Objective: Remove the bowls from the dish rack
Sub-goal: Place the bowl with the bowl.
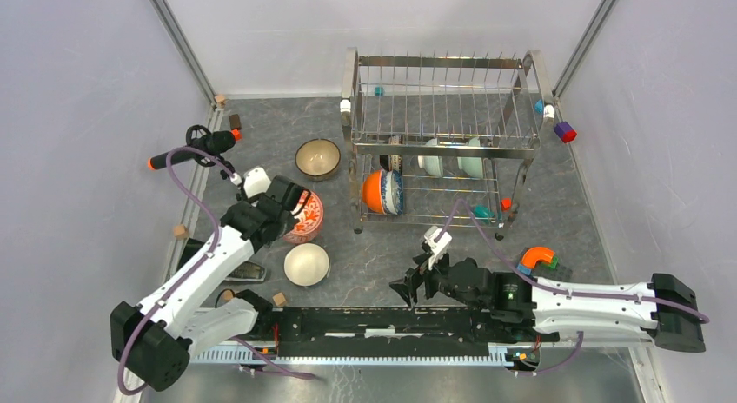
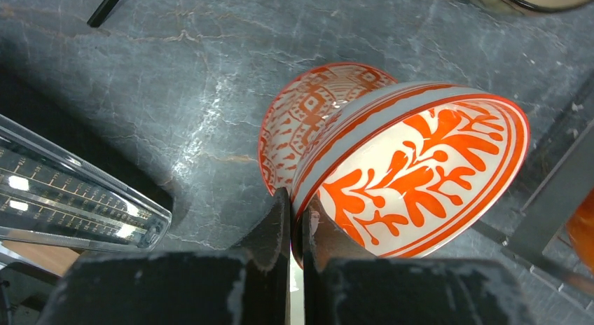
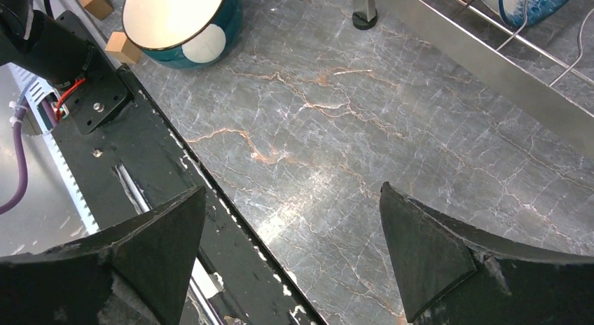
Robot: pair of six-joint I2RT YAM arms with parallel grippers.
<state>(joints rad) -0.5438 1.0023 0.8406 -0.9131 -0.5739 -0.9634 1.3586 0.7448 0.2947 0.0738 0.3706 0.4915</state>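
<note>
L hand (image 2: 298, 220) pinches the rim of the red-leaf bowl (image 2: 420, 178), which is tipped on edge low over the table (image 1: 374, 255), left of the dish rack (image 1: 443, 147). 2nd red bowl (image 2: 301, 115) lies right behind it, contact unclear. R hand (image 3: 293, 192) is spread wide, empty and nearer the rack. Orange bowl (image 1: 374, 192) sits ahead of it in the lower tier.

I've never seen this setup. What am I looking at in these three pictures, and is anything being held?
Two robot arms are bolted at the near edge of a table. One picture looks down from above; the other two come from wrist cameras. The left end effector is shut on the rim of an orange-patterned bowl, next to a second patterned bowl. The right end effector is open and empty. A tan bowl and a pale bowl sit on the table; more bowls stand in the dish rack.
</note>
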